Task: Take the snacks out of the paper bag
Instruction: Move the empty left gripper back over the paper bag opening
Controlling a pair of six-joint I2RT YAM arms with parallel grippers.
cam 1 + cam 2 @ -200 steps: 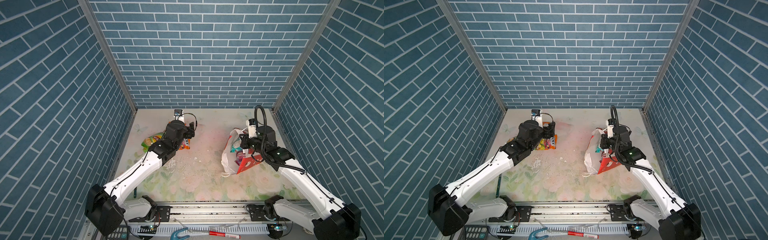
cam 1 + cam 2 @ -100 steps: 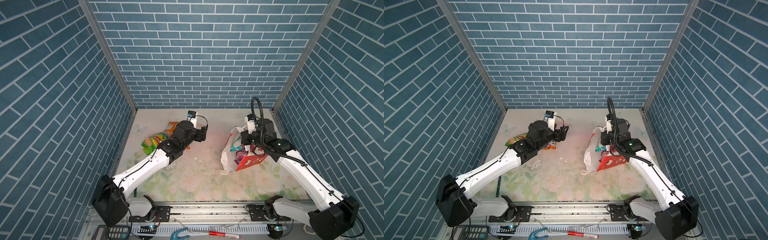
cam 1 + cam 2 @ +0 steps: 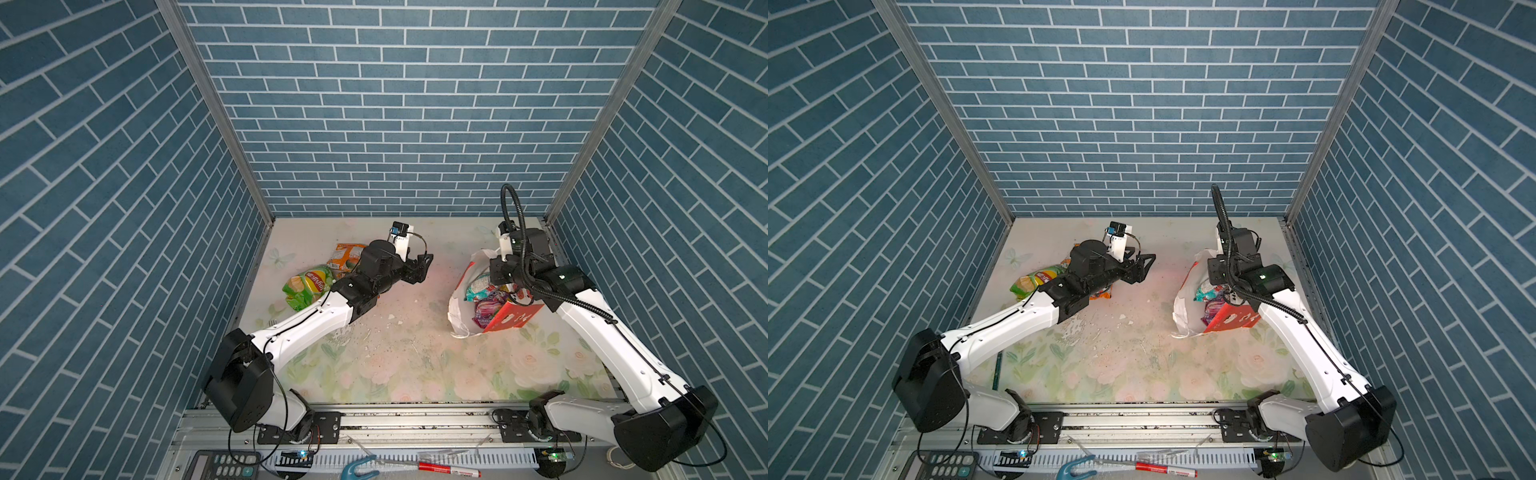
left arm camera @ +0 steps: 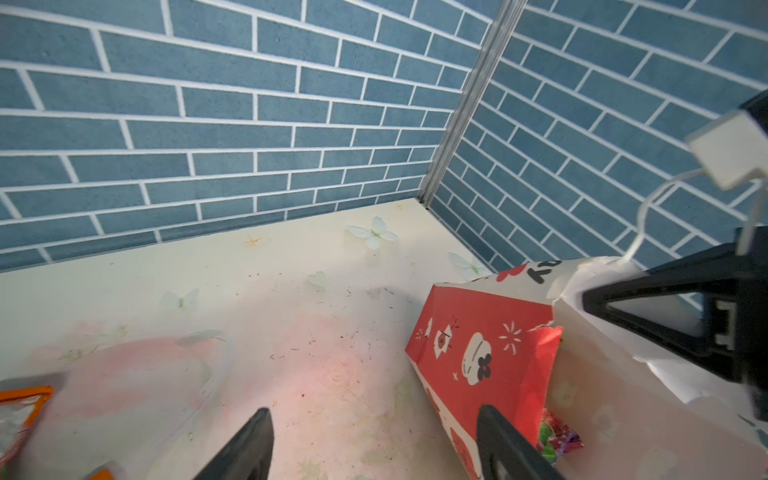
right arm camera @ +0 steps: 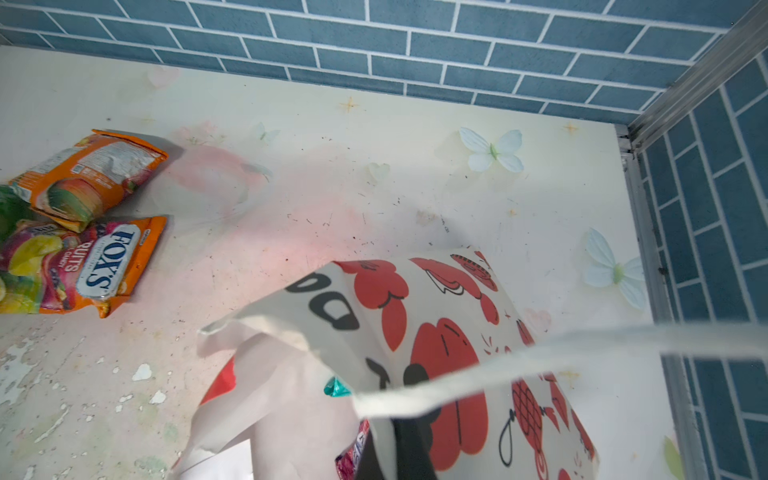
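The paper bag stands tilted at the right, mouth open toward the middle. My right gripper is shut on its far rim, fingers mostly hidden by the paper. Inside show a teal-white packet and a purple packet. My left gripper hangs open and empty above the table, left of the bag. Behind it lie three snacks: a green Lay's bag, an orange-white packet and an orange FOX'S bag.
Blue brick walls close in the left, back and right sides. Paint flakes dot the flowered tabletop. Beyond the front rail lie a calculator, a blue hook tool and a red marker. The bag's white string handle crosses the right wrist view.
My left arm has swung from over the snack pile toward the middle and the bag, gripper staying open. The right gripper has shifted the bag's rim slightly toward the back.
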